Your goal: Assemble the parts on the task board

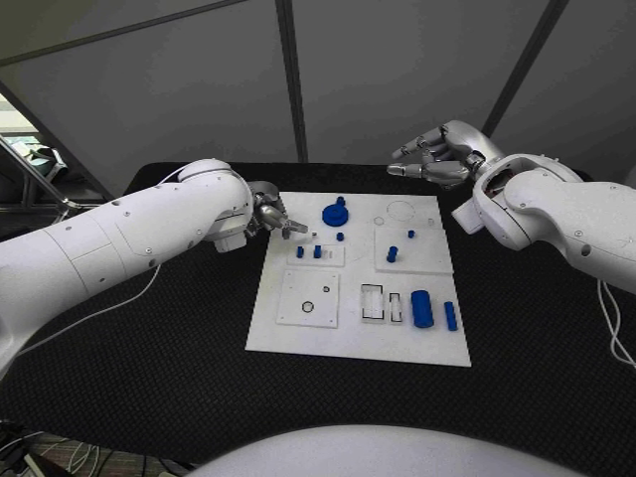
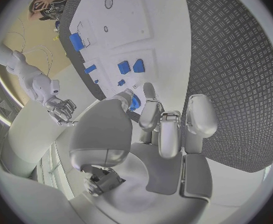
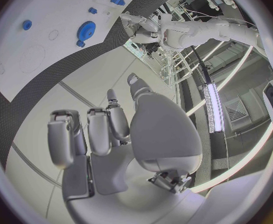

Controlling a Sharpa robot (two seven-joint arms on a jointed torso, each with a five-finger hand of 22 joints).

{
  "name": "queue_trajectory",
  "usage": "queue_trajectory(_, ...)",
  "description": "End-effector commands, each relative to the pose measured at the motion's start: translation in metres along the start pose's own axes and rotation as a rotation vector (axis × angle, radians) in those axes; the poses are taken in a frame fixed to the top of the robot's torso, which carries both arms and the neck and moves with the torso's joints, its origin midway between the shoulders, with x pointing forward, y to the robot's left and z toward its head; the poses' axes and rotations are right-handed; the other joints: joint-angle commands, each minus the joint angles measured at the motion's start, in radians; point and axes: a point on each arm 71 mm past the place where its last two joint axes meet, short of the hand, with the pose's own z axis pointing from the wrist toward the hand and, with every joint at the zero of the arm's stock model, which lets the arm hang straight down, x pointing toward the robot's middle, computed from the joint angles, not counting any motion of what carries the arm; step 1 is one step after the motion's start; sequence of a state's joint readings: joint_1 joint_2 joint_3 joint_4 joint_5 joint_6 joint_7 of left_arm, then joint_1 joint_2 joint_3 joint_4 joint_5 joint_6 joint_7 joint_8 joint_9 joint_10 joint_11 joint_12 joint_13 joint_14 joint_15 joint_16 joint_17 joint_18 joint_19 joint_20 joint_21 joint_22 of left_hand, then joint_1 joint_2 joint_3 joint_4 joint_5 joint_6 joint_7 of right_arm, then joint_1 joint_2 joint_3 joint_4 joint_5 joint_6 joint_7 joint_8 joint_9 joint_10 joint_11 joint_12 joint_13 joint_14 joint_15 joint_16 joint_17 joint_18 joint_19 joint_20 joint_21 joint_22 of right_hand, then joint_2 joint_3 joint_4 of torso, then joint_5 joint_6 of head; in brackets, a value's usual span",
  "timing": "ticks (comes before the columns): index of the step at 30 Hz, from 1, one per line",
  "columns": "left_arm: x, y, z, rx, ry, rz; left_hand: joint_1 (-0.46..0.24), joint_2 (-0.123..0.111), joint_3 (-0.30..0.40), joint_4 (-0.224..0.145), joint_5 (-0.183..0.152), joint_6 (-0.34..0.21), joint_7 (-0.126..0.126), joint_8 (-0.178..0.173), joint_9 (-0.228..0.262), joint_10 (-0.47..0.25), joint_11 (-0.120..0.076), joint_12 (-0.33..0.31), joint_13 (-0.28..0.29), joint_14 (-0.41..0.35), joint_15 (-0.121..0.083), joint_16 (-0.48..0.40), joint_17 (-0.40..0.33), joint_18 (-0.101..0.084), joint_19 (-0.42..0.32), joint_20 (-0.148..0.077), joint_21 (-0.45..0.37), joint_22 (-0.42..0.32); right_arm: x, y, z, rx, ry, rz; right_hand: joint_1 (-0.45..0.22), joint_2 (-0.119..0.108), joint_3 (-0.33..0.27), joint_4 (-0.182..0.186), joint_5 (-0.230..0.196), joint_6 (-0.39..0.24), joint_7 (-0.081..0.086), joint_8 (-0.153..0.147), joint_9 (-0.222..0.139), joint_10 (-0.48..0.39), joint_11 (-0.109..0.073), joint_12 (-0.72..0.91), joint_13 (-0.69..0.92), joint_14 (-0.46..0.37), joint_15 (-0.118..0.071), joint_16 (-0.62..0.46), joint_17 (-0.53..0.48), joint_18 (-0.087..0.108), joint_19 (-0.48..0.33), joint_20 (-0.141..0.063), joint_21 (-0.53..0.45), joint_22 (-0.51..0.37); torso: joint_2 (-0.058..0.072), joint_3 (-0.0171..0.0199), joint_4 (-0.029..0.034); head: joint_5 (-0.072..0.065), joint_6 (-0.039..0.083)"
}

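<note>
1. The white task board (image 1: 359, 343) lies flat in the middle of the black surface (image 1: 146, 378), its long side running away from the robot.
2. On the board's far end sits a round blue gear-like part (image 1: 336, 213). Small blue pegs (image 1: 318, 251) stand just nearer than it, and another peg (image 1: 392, 254) stands toward the board's right side.
3. Near the board's right edge a thick blue cylinder (image 1: 422, 308) lies beside a thinner blue bar (image 1: 450, 316), with open rectangular slots just to their left.
4. The left hand (image 1: 272, 217) hangs at the board's far left corner. Its fingers (image 2: 168, 132) are loosely curled and hold nothing.
5. The right hand (image 1: 435, 155) is raised beyond the board's far right corner, well clear of the parts. Its fingers (image 3: 89, 134) are bent inward around empty space.
</note>
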State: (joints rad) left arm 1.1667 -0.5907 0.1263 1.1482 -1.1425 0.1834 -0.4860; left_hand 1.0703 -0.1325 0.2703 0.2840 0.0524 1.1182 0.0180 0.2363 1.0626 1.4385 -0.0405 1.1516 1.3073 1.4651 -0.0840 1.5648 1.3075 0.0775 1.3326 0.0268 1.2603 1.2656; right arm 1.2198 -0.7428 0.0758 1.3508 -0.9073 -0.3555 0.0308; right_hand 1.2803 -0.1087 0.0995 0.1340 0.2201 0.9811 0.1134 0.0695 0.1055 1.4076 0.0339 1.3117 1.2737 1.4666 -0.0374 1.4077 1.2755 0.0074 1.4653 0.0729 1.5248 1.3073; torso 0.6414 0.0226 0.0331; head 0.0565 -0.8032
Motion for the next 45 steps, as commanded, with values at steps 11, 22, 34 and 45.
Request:
queue_trajectory(11, -0.005, -0.007, -0.002, 0.073, -0.023, -0.062, 0.134, 0.055, 0.009, -0.053, 0.007, -0.073, 0.028, -0.054, -0.041, -0.109, 0.019, -0.226, -0.071, 0.066, 0.006, -0.097, 0.161, 0.043, -0.096, 0.004, -0.136, -0.113, -0.001, 0.001, 0.0, -0.003, 0.001, 0.002, -0.009, 0.003, -0.007, 0.003, 0.004, 0.006, 0.0, -0.004, 0.001, -0.001, -0.004, 0.0, -0.001, 0.044, -0.008, -0.005, 0.0, 0.012, 0.06, -0.006, -0.005, 0.191, 0.0, 0.0002, -0.0006, -0.004, 0.007)
queue_trajectory(22, -0.006, -0.01, -0.008, 0.106, -0.01, -0.047, 0.118, 0.055, -0.022, -0.049, -0.003, -0.05, 0.04, -0.091, -0.133, -0.125, 0.03, -0.283, -0.119, 0.068, 0.017, -0.098, 0.162, 0.046, -0.091, 0.019, -0.165, -0.126, -0.002, 0.0, -0.001, 0.0, 0.0, 0.001, -0.009, 0.003, -0.007, 0.003, 0.004, 0.006, 0.0, -0.004, 0.001, -0.001, -0.004, 0.0, -0.001, 0.044, -0.008, -0.005, 0.0, 0.012, 0.06, -0.006, -0.005, 0.19, -0.001, -0.0003, 0.0011, -0.006, 0.01)
queue_trajectory(34, -0.001, 0.001, -0.016, 0.073, 0.015, -0.002, 0.054, 0.036, -0.088, 0.008, -0.004, -0.031, 0.036, -0.092, -0.16, -0.104, 0.027, -0.243, -0.104, 0.08, 0.013, -0.071, 0.188, 0.038, -0.059, 0.016, -0.134, -0.096, -0.003, 0.0, -0.001, 0.002, -0.001, 0.0, -0.009, 0.003, -0.007, 0.003, 0.004, 0.006, 0.0, -0.004, 0.001, -0.001, -0.004, 0.0, -0.001, 0.044, -0.008, -0.005, 0.0, 0.012, 0.06, -0.006, -0.005, 0.19, -0.001, -0.0003, -0.0003, -0.002, 0.011)
queue_trajectory(45, 0.006, 0.002, -0.015, 0.061, 0.011, 0.021, 0.051, 0.04, -0.096, 0.006, -0.004, -0.022, 0.031, -0.087, -0.164, -0.096, 0.024, -0.228, -0.098, 0.083, 0.011, -0.062, 0.196, 0.034, -0.046, 0.014, -0.119, -0.081, -0.002, -0.001, -0.001, 0.002, 0.0, 0.0, -0.009, 0.003, -0.007, 0.003, 0.004, 0.006, 0.0, -0.004, 0.001, -0.001, -0.004, 0.0, -0.001, 0.044, -0.008, -0.005, 0.0, 0.012, 0.06, -0.006, -0.005, 0.19, -0.001, -0.0008, -0.0012, 0.0, 0.013)
